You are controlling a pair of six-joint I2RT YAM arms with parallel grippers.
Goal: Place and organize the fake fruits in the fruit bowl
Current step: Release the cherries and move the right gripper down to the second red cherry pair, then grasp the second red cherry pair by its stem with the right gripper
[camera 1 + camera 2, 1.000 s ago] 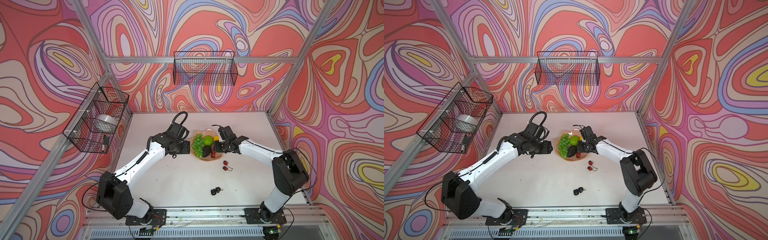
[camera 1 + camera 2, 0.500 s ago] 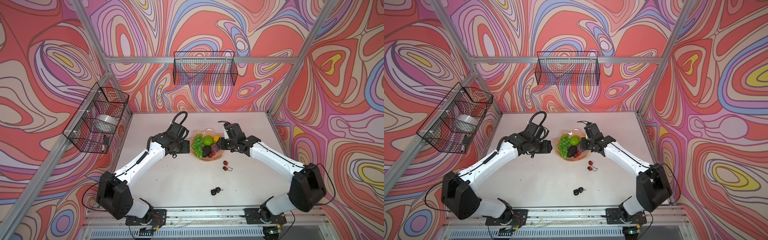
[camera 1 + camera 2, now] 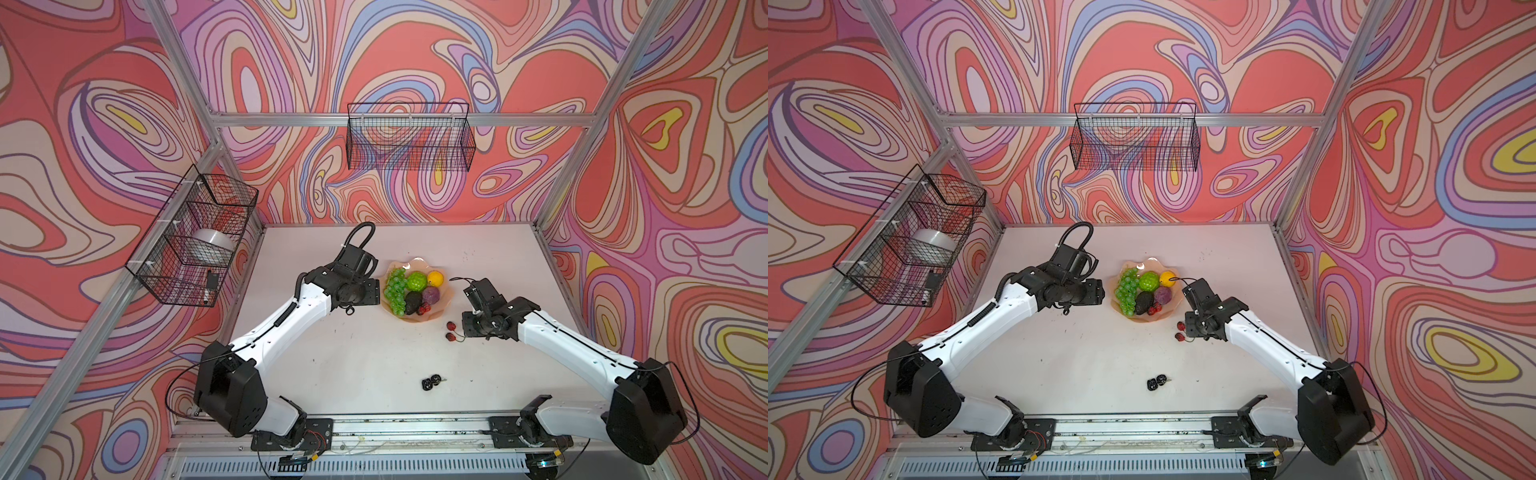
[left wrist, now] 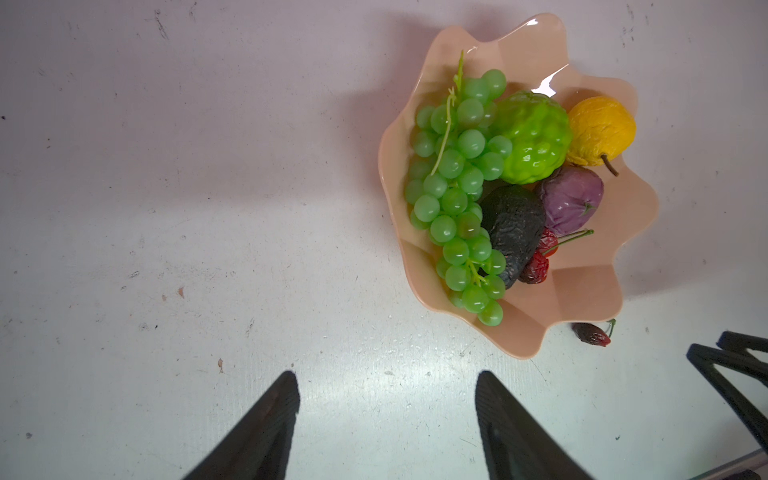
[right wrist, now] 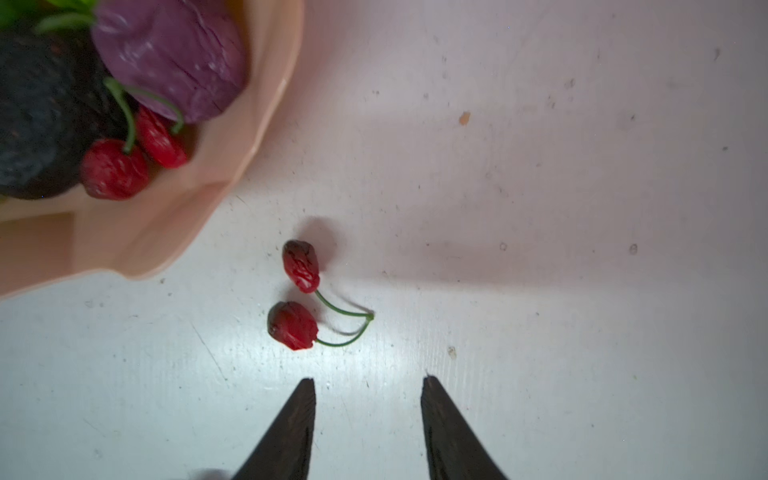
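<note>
The right tool [image 5: 368,380] was released and empty near the red cherry pair [image 5: 293,326] on the table [image 5: 540,208]. The pair seemed light and small; gripping one cherry body looked safest.

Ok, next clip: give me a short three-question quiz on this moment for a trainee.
1. True or false: the red cherry pair just ahead of the right fingers lies inside the fruit bowl.
2. Which fruit lies on the table nearest its front edge? A) black berry pair B) green grape bunch C) yellow fruit
3. Fill in: the open left fingers hold ____.
Key: 1 false; 2 A; 3 nothing.
</note>
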